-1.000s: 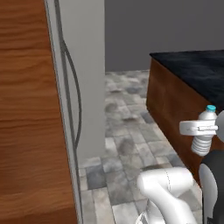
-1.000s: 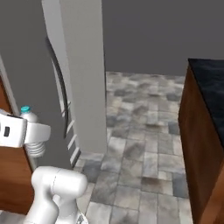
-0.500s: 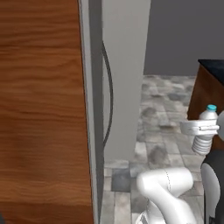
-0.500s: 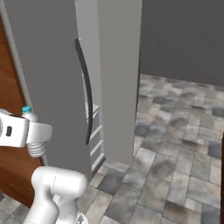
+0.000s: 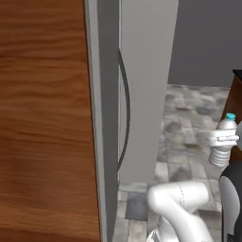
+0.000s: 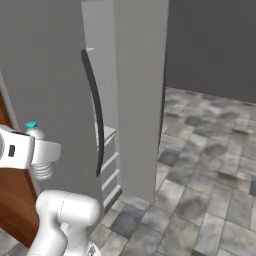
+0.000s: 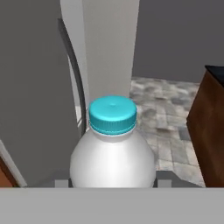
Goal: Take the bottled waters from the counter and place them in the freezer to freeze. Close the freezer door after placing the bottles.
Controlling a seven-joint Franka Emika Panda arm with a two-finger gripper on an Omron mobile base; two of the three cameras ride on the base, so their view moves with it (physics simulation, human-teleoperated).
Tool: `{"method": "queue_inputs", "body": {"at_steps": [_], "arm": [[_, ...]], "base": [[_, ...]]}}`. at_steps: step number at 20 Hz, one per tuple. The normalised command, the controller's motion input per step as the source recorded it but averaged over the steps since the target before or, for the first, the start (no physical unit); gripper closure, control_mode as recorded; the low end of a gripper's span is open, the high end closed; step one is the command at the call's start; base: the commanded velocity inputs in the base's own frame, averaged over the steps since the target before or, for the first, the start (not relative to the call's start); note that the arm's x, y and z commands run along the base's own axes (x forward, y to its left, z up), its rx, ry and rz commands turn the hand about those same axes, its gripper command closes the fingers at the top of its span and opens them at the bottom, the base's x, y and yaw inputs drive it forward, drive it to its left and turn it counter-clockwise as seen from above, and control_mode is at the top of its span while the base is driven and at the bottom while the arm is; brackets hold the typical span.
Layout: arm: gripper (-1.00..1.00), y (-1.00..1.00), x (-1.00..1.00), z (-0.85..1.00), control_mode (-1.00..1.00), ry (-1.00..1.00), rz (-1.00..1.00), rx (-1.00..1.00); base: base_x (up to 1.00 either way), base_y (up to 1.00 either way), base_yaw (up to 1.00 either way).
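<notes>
One bottled water [image 7: 112,159] with a teal cap is held upright, my gripper [image 7: 112,183] shut around its body. From the left base camera the bottle [image 5: 221,154] and gripper [image 5: 219,138] hang at the right edge, above the tiled floor. On the right base side the bottle [image 6: 43,170] sits in the white hand [image 6: 44,150] at the left. Ahead stands the freezer door [image 6: 45,75], a tall grey panel with a dark bar handle [image 6: 95,115]. Pale freezer shelves [image 6: 109,150] show in the gap just behind the handle. A corner of the counter [image 7: 215,70] shows at the right.
A brown wooden panel [image 5: 45,123] rises at the left beside the grey appliance. A second tall grey panel [image 6: 140,95] stands right of the shelves. Grey stone floor tiles [image 6: 205,165] stretch to the right toward a dark wall. Brown wood of the counter base [image 7: 212,131] lies to my right.
The whole picture has shifted as the base moved: the grey appliance now looms closer and the counter has slid off to the right. The bottle stays in my grip.
</notes>
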Motion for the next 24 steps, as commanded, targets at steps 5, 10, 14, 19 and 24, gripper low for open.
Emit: {"method": "queue_inputs", "body": {"at_steps": [5,10,14,19,24], "arm": [[1.0,0.0,0.0,0.0,1.0,0.0,0.0,0.0],[1.0,0.0,0.0,0.0,1.0,0.0,0.0,0.0],[1.0,0.0,0.0,0.0,1.0,0.0,0.0,0.0],[1.0,0.0,0.0,0.0,1.0,0.0,0.0,0.0],[1.0,0.0,0.0,0.0,1.0,0.0,0.0,0.0]], "base": [[0.61,-0.33,0.27],[0.48,-0.37,0.33],[0.34,-0.41,0.41],[0.02,-0.63,0.54],[0.0,-0.51,0.53]]}}
